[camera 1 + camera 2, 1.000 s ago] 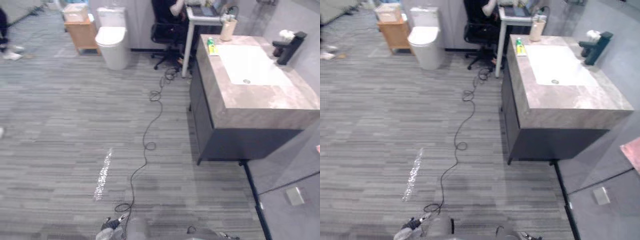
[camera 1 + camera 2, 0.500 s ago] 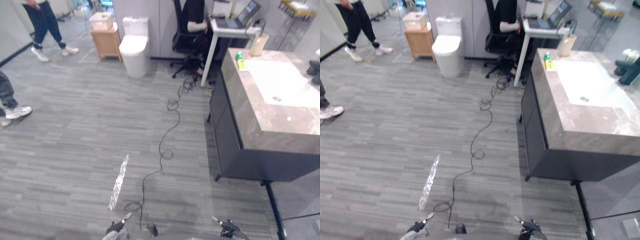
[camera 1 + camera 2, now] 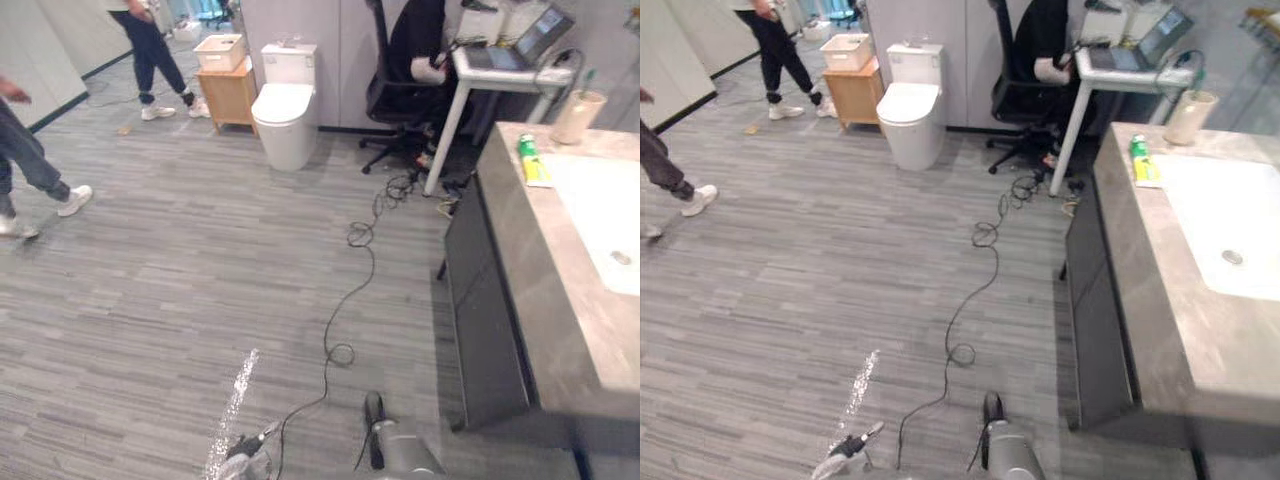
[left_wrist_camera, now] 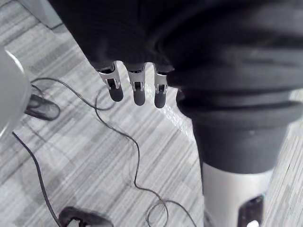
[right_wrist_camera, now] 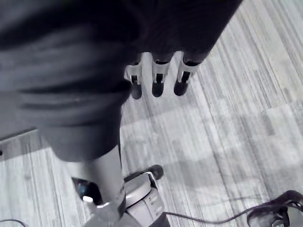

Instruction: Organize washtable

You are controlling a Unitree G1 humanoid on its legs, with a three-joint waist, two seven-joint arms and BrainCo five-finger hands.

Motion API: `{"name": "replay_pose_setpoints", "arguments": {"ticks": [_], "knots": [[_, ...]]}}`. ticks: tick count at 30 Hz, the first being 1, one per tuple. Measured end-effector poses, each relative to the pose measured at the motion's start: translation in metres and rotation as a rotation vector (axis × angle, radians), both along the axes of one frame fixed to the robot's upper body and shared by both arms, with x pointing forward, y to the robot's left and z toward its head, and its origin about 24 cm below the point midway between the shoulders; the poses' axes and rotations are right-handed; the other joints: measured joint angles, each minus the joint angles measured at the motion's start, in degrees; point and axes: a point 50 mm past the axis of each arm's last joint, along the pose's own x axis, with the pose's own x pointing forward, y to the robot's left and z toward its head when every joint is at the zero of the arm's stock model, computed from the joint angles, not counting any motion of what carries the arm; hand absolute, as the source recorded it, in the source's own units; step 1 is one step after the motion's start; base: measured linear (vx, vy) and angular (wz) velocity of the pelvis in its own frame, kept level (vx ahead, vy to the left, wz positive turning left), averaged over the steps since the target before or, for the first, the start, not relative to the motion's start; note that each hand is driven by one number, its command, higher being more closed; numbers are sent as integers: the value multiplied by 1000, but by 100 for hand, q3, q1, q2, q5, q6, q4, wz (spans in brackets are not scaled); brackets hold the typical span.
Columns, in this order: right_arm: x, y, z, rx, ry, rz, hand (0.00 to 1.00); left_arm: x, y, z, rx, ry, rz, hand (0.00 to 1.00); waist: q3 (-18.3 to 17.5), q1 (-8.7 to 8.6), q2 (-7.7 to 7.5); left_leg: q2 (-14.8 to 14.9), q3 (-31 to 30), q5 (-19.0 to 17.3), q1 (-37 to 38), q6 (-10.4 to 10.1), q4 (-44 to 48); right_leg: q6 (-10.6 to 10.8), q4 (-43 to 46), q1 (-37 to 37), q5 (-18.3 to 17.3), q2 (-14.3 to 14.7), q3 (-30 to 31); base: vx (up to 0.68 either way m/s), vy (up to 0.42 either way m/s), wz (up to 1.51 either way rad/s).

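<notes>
Washtable (image 3: 545,300) stands at my right, well apart from both hands: a stone-grey top over a dark base, with a white sink (image 3: 612,215) set into it. At the top's far end a green tube (image 3: 527,146) lies just beside the sink's corner. A beige cup (image 3: 578,116) stands near it, further back.

Beyond that end is a white desk (image 3: 505,70) with an open laptop (image 3: 545,22), and a person (image 3: 420,42) sits at it in a black chair (image 3: 385,95). A white toilet (image 3: 285,120) stands by the far wall. Beside it, a small wooden stand (image 3: 228,92) bears a white box (image 3: 222,48). A second person (image 3: 152,45) walks near the stand, and a third person (image 3: 28,160) is at the left edge.

My left hand (image 4: 136,90) hangs over the grey floor (image 4: 156,156), fingers straight and loose, holding nothing. My right hand (image 5: 158,81) hangs likewise above the floor, fingers relaxed side by side and empty.
</notes>
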Motion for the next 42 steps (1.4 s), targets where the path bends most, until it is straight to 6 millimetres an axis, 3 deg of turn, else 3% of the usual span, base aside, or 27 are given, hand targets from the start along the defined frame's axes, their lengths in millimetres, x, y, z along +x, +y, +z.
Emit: {"name": "replay_pose_setpoints", "arguments": {"ticks": [1, 3, 5, 6, 8, 10, 12, 13, 14, 15, 16, 18, 20, 22, 23, 24, 26, 28, 30, 31, 32, 33, 37, 38, 39, 42], "knots": [[3, -1, 0, -3, -7, 8, 0, 2, 1, 1, 2, -7, 2, 0, -11, 4, 19, 114, -54, 70, -240, -28, 546, -46, 31, 77, -134, 37, -87, 621, -271, 47], [23, 2, 3, -3, -63, 17, 0, 4, 8, 2, 7, -15, 51, 0, 56, 100, -70, 360, -413, 850, -1386, -227, 3450, -257, 39, 609, -516, 166, -190, 573, -253, 22], [37, 3, 5, -10, -96, 50, 0, -2, 10, 1, 13, -6, 48, 0, 161, 225, -172, 394, -451, 822, -2004, -226, 5325, -367, -195, 1318, -619, 283, -155, 518, -182, -3], [49, 6, 7, -10, -133, 69, 0, -3, 17, 2, 36, -17, 37, 0, 193, 274, -237, 343, -401, 818, -2429, -222, 5793, -385, -493, 1782, -625, 315, -87, 497, -112, -9], [68, 12, 12, -7, -207, 65, 0, 0, 21, 5, 50, -35, 28, 0, 207, 372, -278, 300, -102, 775, -2964, -152, 5310, -409, -885, 2223, -606, 308, 70, 441, -32, -30], [91, 19, 19, -11, -283, 56, 0, 0, 22, 5, 56, -39, 33, 0, 279, 395, -204, 269, 104, 663, -3366, 35, 4258, -412, -1177, 2588, -613, 317, 178, 408, 57, -34], [106, 30, 25, 10, -350, 36, 0, -7, 24, 4, 61, -32, 43, 0, 334, 521, -179, 194, 455, 681, -3418, 59, 2148, -359, -1556, 3055, -716, 264, 499, 371, 208, -54], [108, 33, 25, 18, -360, 30, 0, -9, 25, 4, 60, -31, 61, 0, 339, 524, -171, 172, 520, 708, -3353, 37, 1513, -343, -1633, 3130, -788, 244, 569, 398, 306, -50], [105, 36, 24, 32, -364, 6, 0, -15, 26, 3, 56, -21, 90, 0, 313, 522, -127, 139, 485, 806, -3258, -118, 443, -269, -1671, 3267, -955, 238, 648, 273, 241, -28], [102, 37, 23, 36, -356, -4, 0, -19, 26, 2, 54, -16, 108, 0, 287, 520, -95, 125, 391, 869, -3271, -161, 161, -224, -1631, 3298, -1063, 239, 697, 368, 316, -39], [94, 41, 19, 49, -333, -12, 0, -22, 28, 2, 54, -9, 134, 0, 245, 544, -162, 31, 333, 1226, -3305, -26, 391, -142, -1538, 3352, -1296, 123, 843, 425, 323, -52], [86, 46, 14, 64, -289, 27, 0, -30, 30, 1, 52, 4, 178, 0, 102, 542, -219, -102, 463, 1406, -3408, 230, 818, -32, -1272, 3296, -1472, -63, 1165, 518, 361, -93], [80, 52, 11, 85, -258, 59, 0, -27, 28, 1, 52, 4, 153, 0, -19, 531, -237, -132, 617, 1425, -3330, 347, 834, 163, -362, 2806, -1241, -109, 1264, 509, 387, -76], [80, 51, 10, 93, -260, 35, 0, -19, 25, 2, 58, -5, 72, 0, -44, 495, -320, -334, 695, 1337, -2928, 486, 510, 545, 865, 2314, -752, -201, 1197, 400, 355, -10], [75, 44, 9, 85, -247, 16, 0, -8, 21, 4, 59, -26, 21, 0, 6, 449, -293, -517, 724, 1285, -2402, 568, 216, 805, 2123, 1902, -428, -228, 1218, 409, 296, 28], [73, 39, 9, 73, -243, 8, 0, -7, 17, 4, 54, -27, 6, 0, 12, 394, -280, -559, 728, 1243, -2102, 639, 133, 790, 2784, 1726, -446, -153, 1221, 405, 261, 35], [68, 32, 9, 56, -237, -6, 0, -11, 12, 1, 40, -5, -15, 0, -8, 351, -235, -562, 956, 1247, -1580, 699, -95, 818, 3214, 1444, -568, -80, 1039, 294, 146, 21], [65, 29, 8, 52, -232, -28, 0, -14, 11, 0, 32, 3, -6, 0, -42, 371, -250, -630, 1129, 1269, -1108, 724, -584, 558, 2547, 1237, -724, -95, 845, 325, 126, -10], [62, 29, 7, 57, -214, -24, 0, -23, 16, -2, 37, 18, 38, 0, -110, 368, -301, -740, 1223, 1279, -868, 725, -886, 368, 948, 1127, -769, -127, 731, 281, 59, -19], [60, 30, 6, 61, -204, -26, 0, -28, 17, -3, 40, 29, 46, 0, -166, 354, -346, -800, 1193, 1278, -876, 723, -896, 275, 418, 1159, -563, -163, 706, 290, -25, 6], [49, 37, 2, 83, -167, -32, 0, -26, 24, -1, 58, 23, 47, 0, -252, 366, -565, -1031, 1086, 1255, -886, 680, -970, -5, -302, 1164, 265, -288, 743, 383, -66, 22], [43, 39, 0, 95, -144, -40, 0, -26, 23, -2, 52, 30, 42, 0, -360, 369, -595, -1103, 951, 1246, -826, 665, -1090, 140, -598, 1317, 37, -377, 720, 418, -77, 22], [37, 33, -2, 94, -109, 32, 0, -30, 13, -6, 20, 52, 36, 0, -552, 397, -371, -968, 918, 1225, -868, 558, -1334, 165, -1910, 1812, 223, -290, 595, 282, -70, -6], [37, 33, -2, 95, -109, 30, 0, -31, 12, -6, 19, 54, 35, 0, -553, 389, -366, -956, 916, 1229, -858, 552, -1350, 162, -1937, 1833, 227, -280, 586, 74, -30, -6], [25, 33, -5, 134, -93, -95, 0, -39, 21, -9, 44, 108, -66, 0, -555, 361, -501, -1108, 615, 1237, -872, 535, -1432, 306, -2582, 2128, 485, -360, 431, 0, 0, 0], [25, 33, -5, 134, -93, -95, 0, -39, 21, -9, 44, 108, -66, 0, -555, 361, -501, -1108, 615, 1237, -872, 535, -1432, 306, -2583, 2127, 485, -360, 431, 0, 0, 0]]}}
